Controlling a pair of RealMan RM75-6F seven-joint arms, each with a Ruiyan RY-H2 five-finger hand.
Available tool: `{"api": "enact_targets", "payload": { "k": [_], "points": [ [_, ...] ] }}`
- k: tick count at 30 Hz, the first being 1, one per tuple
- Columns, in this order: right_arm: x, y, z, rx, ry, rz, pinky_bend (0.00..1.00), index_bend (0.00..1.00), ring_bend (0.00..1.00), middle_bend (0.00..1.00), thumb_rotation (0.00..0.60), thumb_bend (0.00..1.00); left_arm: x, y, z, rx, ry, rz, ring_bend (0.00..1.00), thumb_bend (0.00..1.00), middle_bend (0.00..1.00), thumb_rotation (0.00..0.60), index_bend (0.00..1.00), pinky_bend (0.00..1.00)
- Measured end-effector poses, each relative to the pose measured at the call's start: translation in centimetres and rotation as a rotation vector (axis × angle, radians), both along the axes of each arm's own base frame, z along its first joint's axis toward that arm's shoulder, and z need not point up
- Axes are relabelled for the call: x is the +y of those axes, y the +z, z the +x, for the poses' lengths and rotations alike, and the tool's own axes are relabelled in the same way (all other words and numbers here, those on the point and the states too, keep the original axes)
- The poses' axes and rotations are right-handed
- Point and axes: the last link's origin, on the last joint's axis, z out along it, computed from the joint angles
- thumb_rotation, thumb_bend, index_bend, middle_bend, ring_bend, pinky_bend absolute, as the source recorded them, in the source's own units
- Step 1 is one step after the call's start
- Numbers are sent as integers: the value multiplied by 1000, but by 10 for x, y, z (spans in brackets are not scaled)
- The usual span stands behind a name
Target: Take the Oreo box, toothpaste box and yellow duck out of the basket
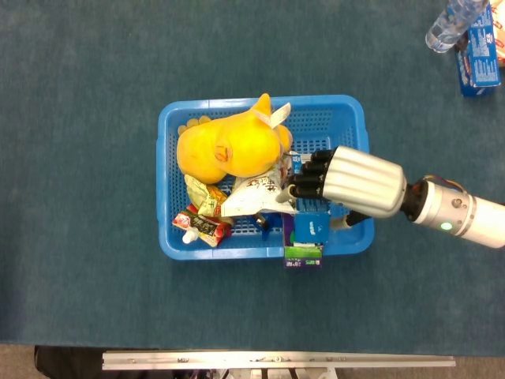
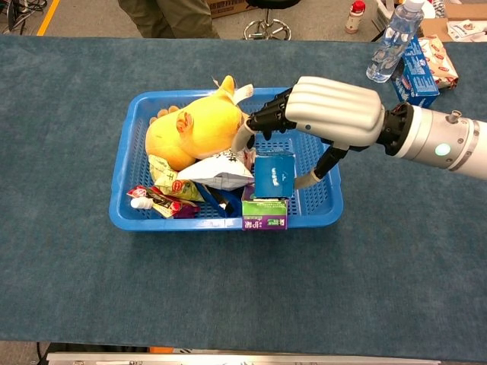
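Fingers [image 2: 245,137] of your right hand [image 1: 347,183] were curled down over the right half of the basket [image 1: 164,189]. They came down at the left top corner of the upright blue box [image 2: 274,175], which I took for the Oreo box. The thumb [image 2: 308,181] reached in at the box's right side. The hand bracketed the box, but I could not tell whether it was truly pinched or only fenced in. Your left hand was in neither view.

That uncertain hold was the first risk. If you had lifted with the thumb only brushing one edge, the box could have pivoted and dropped back into the pile.

The second risk lay just under the box. A purple-and-green box [image 2: 265,214], possibly the toothpaste box, sat against the blue one and leaned on the basket's front rim. It poked out over the table [image 2: 228,289]. A tug on the blue box could have dragged it over the rim.

The third risk was on the finger side. The fingertips were touching or nearly touching a white snack bag [image 2: 221,171], which lay tucked against the yellow duck [image 2: 198,128]. Closing further could have caught the bag's edge, and the bag would then have come up with the box.

The duck filled the basket's far left part, resting against the packets, and a snagged bag could have shifted it.
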Motion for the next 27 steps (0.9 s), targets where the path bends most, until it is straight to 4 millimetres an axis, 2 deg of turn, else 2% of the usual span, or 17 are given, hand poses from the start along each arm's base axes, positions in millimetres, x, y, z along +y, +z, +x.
{"api": "enact_targets", "payload": {
  "k": [5, 8, 18, 27],
  "points": [
    [-1, -1, -4, 6, -8, -16, 546, 523, 625, 590, 600, 0, 0, 0, 0, 0, -1, 2, 286, 358, 307, 600, 313, 507],
    [-1, -1, -4, 2, -9, -24, 565, 539, 668, 635, 600, 0, 0, 0, 0, 0, -1, 2, 286, 358, 307, 600, 313, 507],
    [-2, 2, -6, -23, -5, -56, 607, 639, 733, 708, 600, 0, 0, 0, 0, -1, 1, 2, 286, 358, 307, 600, 313, 507],
    [-3, 13, -2, -98, 8, -106, 641, 706, 783, 757, 600, 0, 0, 0, -1, 0, 3, 3, 286, 358, 307, 600, 313, 507]
  ]
}}
